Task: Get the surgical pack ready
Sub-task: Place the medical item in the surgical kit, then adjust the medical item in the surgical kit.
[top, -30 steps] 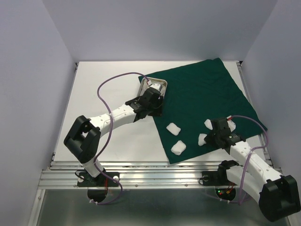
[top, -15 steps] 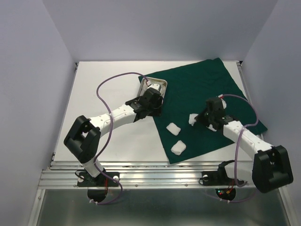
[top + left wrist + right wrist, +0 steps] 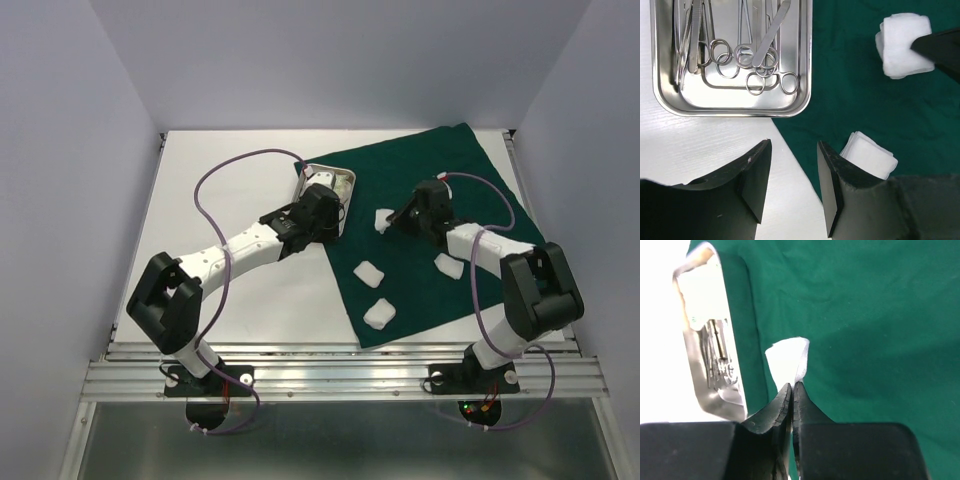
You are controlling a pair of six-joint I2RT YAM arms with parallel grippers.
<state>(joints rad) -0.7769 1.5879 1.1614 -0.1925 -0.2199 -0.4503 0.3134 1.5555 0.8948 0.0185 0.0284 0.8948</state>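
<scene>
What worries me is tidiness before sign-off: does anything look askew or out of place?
The green drape lies skewed on the table. The steel tray straddles its corner, partly on bare table. Loose gauze pads lie scattered unevenly on the drape; the right pincer pinches another gauze pad.

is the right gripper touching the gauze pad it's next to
Touching. The right wrist view shows the right gripper with its jaws pinched shut on the lower edge of the gauze pad.
</scene>
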